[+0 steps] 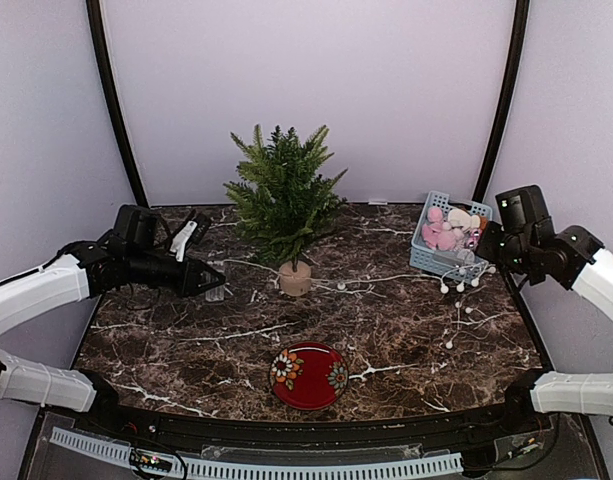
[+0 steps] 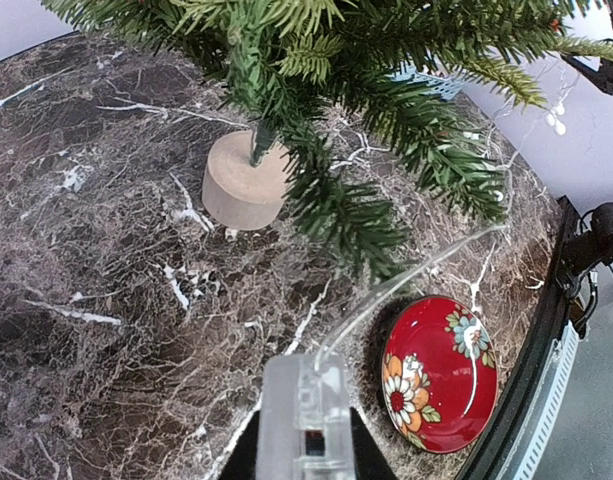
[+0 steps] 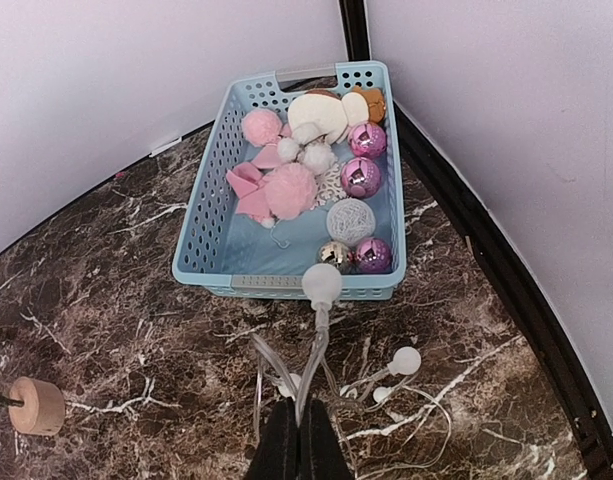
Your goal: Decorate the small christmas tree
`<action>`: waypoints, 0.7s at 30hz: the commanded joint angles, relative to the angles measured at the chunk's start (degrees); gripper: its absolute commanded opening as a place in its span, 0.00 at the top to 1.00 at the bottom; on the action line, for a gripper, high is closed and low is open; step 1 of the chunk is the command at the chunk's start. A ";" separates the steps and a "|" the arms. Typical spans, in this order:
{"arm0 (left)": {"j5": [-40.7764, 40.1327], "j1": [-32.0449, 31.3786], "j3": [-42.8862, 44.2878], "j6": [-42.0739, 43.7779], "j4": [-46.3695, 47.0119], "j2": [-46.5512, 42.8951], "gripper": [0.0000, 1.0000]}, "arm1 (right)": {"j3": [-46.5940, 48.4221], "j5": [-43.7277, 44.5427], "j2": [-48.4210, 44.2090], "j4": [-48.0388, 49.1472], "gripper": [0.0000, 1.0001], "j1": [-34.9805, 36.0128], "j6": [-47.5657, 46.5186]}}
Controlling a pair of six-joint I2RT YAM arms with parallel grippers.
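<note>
Dark brown marble with white veining forms the counter point(image 1: 186, 350). The small christmas tree point(image 1: 284, 195) stands upright toward the back of it, about midway across, on a round light-wood stump point(image 2: 242, 182); no decoration is visible on its branches. In front of the tree, near the counter's front edge, lies a red plate point(image 1: 308, 385) with a flower pattern. To the right of the tree, at the counter's far right corner, sits a light blue perforated basket point(image 3: 206, 215) holding pink pompoms point(image 3: 289, 190), shiny purple balls point(image 3: 362, 176), a grey yarn ball point(image 3: 350, 220), a silver ball point(image 3: 334, 254) and a cream-coloured piece point(image 3: 321, 115). A string of lights point(image 3: 322, 283), white round bulbs on clear wire, lies loosely across the counter between the tree's stump and the basket, with several bulbs scattered in front of the basket. The left claw point(image 2: 306, 450) sits low to the left of the tree, level with its stump, clamped on a clear plastic block point(image 2: 306, 410) from which the clear wire runs off toward the tree's stump. The right claw point(image 3: 298, 440) is to the right of the tree, just in front of the basket, clenched tight on the wire of the string, one bulb sticking out from the claw in the air.
</note>
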 commanded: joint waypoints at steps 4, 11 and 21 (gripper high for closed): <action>-2.03 -0.09 3.29 0.87 1.23 1.70 1.00 | -1.13 -0.83 -0.96 2.64 1.00 -0.27 0.69; 2.53 -0.09 -0.57 2.96 3.34 -4.71 1.00 | -2.67 -3.60 -3.89 5.58 1.00 -0.37 -1.32; 1.03 -0.05 -0.60 6.29 -6.35 -11.24 1.00 | -2.93 -3.74 -4.65 4.52 1.00 -0.34 -1.19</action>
